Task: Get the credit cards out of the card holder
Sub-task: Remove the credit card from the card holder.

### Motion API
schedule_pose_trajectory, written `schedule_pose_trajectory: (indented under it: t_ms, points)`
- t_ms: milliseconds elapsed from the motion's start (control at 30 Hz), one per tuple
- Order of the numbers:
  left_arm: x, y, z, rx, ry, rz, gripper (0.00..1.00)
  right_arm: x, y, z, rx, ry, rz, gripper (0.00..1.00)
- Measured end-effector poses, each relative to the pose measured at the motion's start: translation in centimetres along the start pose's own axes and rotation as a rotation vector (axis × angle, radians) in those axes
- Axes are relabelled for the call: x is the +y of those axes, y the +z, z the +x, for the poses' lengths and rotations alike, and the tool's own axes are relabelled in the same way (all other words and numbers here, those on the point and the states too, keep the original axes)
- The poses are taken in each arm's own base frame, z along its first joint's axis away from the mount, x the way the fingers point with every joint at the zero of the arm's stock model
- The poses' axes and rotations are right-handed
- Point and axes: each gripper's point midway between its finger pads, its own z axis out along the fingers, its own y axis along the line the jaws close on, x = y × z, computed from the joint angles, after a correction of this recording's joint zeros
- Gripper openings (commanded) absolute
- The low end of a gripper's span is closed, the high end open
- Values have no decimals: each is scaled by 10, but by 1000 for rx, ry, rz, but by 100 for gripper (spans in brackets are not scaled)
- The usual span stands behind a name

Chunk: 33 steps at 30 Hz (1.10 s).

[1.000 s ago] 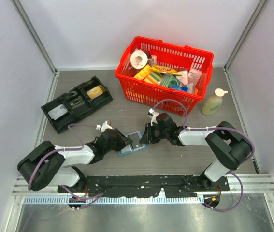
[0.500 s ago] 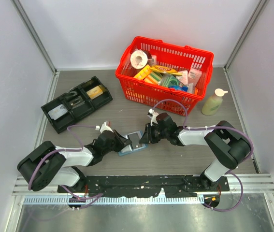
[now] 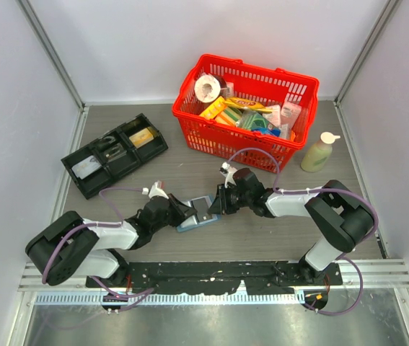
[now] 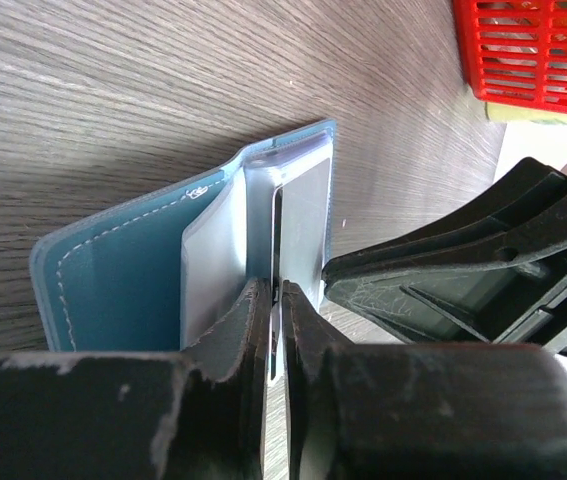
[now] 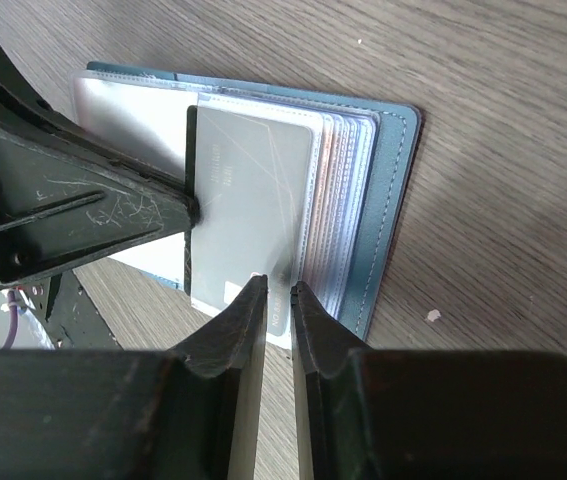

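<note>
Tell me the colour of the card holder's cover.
Teal blue, with pale edge stitching. The card holder shows it best in the left wrist view.

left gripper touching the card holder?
Touching. Left wrist view: the left gripper is pinched on a thin leaf standing up from the open card holder; card or clear pocket, cannot tell.

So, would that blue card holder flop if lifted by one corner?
Probably floppy: the card holder has thin stitched covers and its clear pockets fan loosely. Likely light, being so thin, and may slide on the smooth table.
</note>
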Motion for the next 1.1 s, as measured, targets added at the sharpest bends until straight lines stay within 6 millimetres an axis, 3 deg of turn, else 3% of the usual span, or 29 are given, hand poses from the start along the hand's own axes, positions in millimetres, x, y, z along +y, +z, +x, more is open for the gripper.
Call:
schedule_pose_trajectory:
  t_ms: [167,467,733,1100]
  points:
    - [-4,-2,2,11,1,33,20,0,0,0,3,-8,-4,21]
    - [-8,-3,2,20,8,56,0,-1,-1,-1,5,-11,1,21]
    - [-4,-3,4,24,2,50,0,-5,0,-2,10,-21,23,16]
    - [2,-18,10,51,-17,35,0,-11,11,-11,-2,-23,64,13]
